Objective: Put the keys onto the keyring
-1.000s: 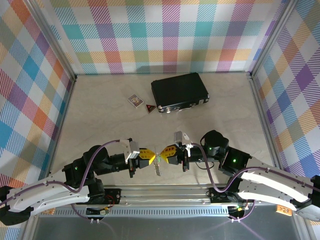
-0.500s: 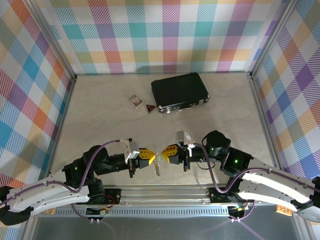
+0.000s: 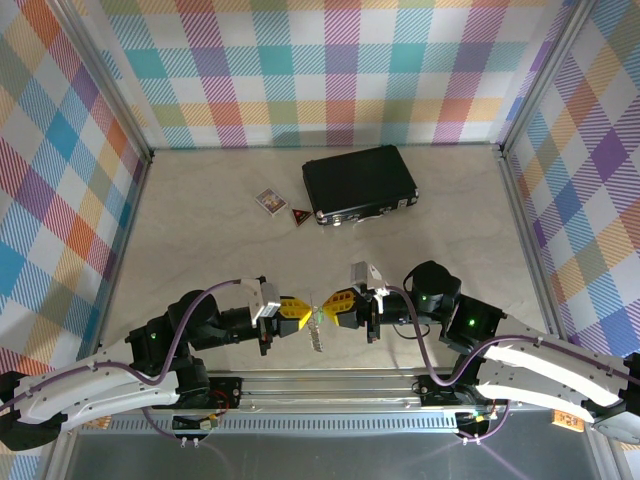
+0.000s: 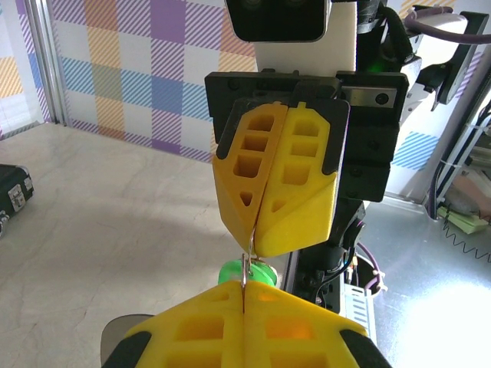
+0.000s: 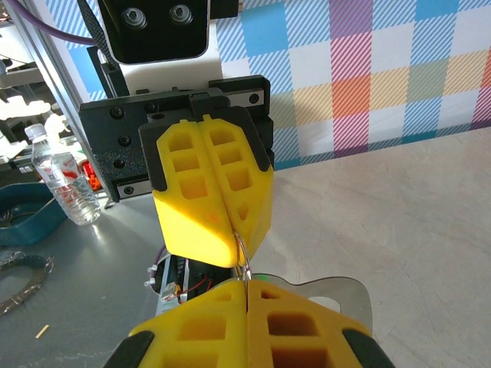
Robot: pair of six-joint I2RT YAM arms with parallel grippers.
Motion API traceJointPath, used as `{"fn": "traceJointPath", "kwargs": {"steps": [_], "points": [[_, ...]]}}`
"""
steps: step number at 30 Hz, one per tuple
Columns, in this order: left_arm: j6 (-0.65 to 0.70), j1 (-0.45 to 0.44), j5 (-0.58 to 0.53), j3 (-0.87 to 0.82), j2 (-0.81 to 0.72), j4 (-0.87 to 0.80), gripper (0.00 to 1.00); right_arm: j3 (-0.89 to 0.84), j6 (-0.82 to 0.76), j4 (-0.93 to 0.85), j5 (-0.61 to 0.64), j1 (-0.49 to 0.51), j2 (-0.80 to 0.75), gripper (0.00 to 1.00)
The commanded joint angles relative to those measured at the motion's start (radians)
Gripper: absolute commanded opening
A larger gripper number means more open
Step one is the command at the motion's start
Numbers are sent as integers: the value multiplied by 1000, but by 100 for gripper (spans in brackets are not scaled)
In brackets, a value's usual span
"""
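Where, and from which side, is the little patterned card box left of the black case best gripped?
Grip the card box across its shorter width, from straight above. It lies flat on the table, turned at an angle, so only its low side walls offer a hold. Probably align the grip to match, clear of the nearby red tag.

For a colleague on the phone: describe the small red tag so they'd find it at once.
Start at the black case on the far side of the table. Off its near left corner lies the red tag. It is a tiny triangle, unlike the rectangular patterned box on its left.
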Motion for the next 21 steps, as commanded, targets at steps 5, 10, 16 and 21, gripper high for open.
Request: {"fn": "traceJointPath", "kwargs": {"steps": [5, 10, 16, 21], "points": [[-7, -7, 15, -1, -5, 65, 0, -12, 1, 32, 5, 4, 9, 0], [-8, -6, 10, -5, -14, 65, 0, -21, 6, 35, 13, 4, -8, 0], [-7, -7, 13, -7, -13, 67, 0, -30, 4, 37, 20, 4, -13, 0], [-7, -7, 11, -8, -14, 69, 0, -33, 0, 38, 23, 4, -23, 0]]}}
